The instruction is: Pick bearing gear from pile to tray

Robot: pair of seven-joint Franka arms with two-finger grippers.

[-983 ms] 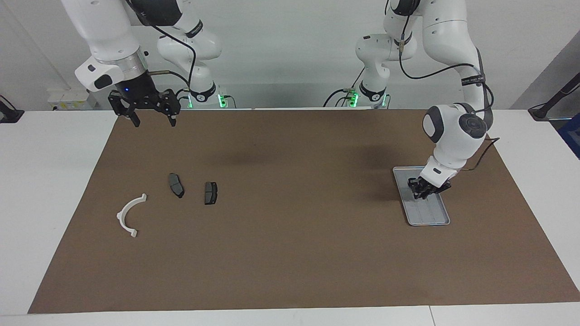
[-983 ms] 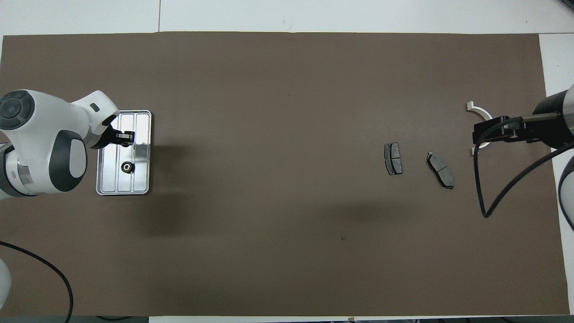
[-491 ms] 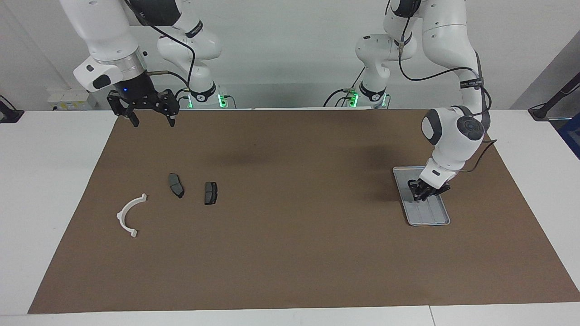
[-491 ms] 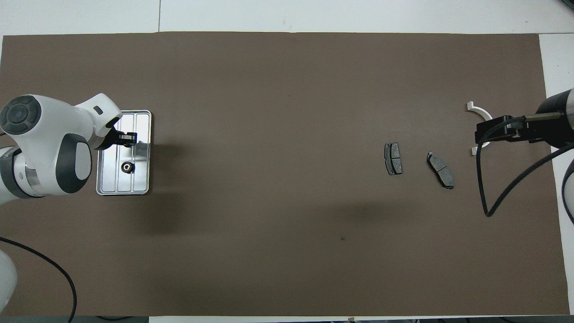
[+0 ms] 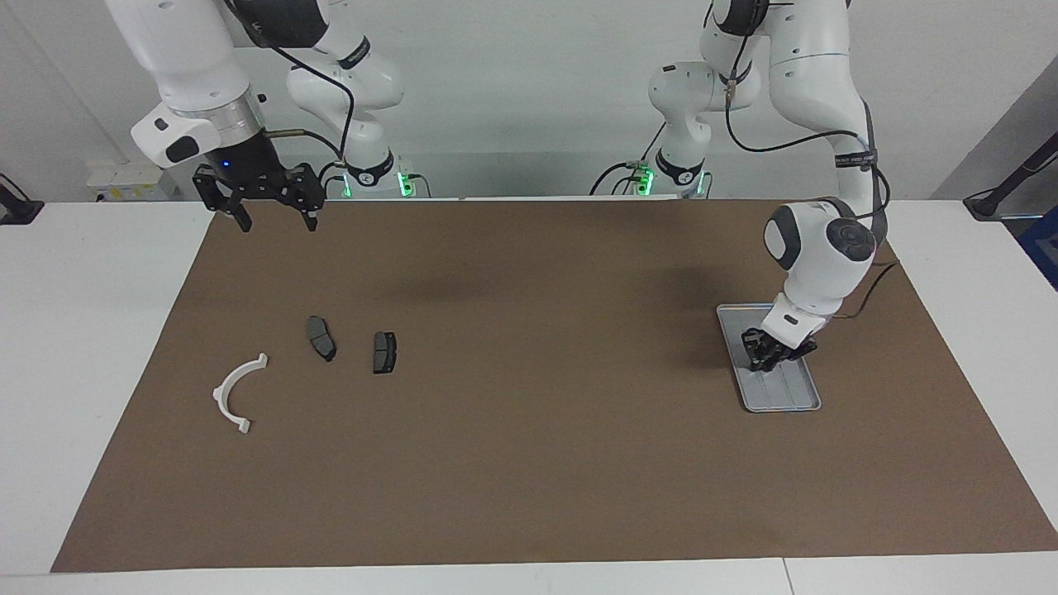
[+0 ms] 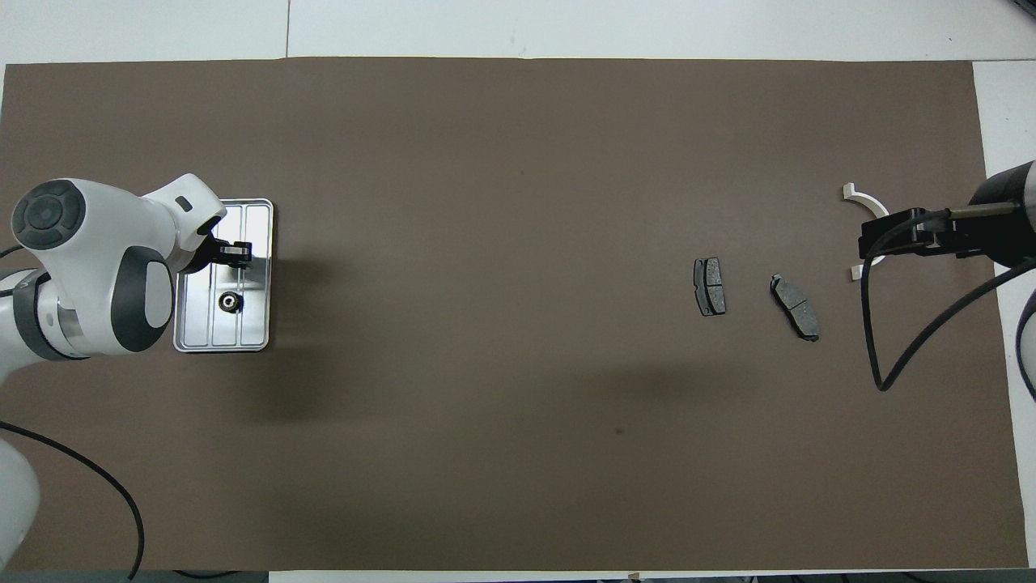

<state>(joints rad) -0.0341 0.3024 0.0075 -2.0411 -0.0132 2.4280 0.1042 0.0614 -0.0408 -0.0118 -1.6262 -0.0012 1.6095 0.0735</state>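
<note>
A brown mat [image 5: 529, 463] lies flat over most of the white table [image 5: 83, 347], leaving bare white margins at both ends and along the edge farthest from the robots. One small dark speck [image 6: 619, 431] marks the mat, nearer to the robots than its middle. A black mount [image 5: 16, 211] sits at the table's edge at the right arm's end, with a pale box [image 5: 124, 183] near it; a similar black mount [image 5: 1004, 198] stands at the left arm's end

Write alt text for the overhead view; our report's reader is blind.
The left gripper, shut, hangs over a metal tray holding a small black bearing gear. At the right arm's end lie two brake pads and a white half-ring.
</note>
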